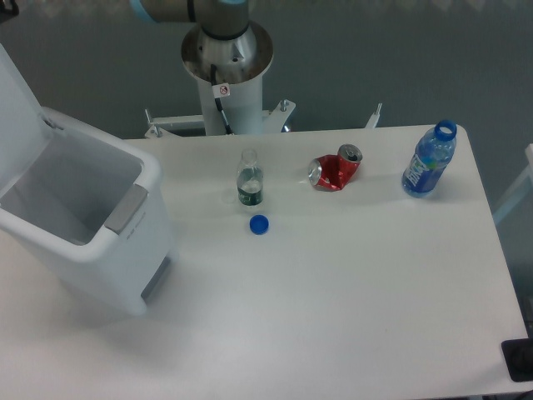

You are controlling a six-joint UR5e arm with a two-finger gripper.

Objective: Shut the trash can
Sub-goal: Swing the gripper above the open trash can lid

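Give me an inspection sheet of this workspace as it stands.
Surface: white table, no spills seen.
Job's things: trash can at the left end, lid raised, inside looks empty; grey latch and pedal face the middle of the table.
Clutter: small clear bottle upright, uncapped; blue cap lying just in front of it; crushed red can on its side; blue bottle upright, uncapped, near the right edge.
Hand: not in view.
Cables: a dark cable runs down the arm's pedestal.
Surroundings: arm base behind the table, grey floor.
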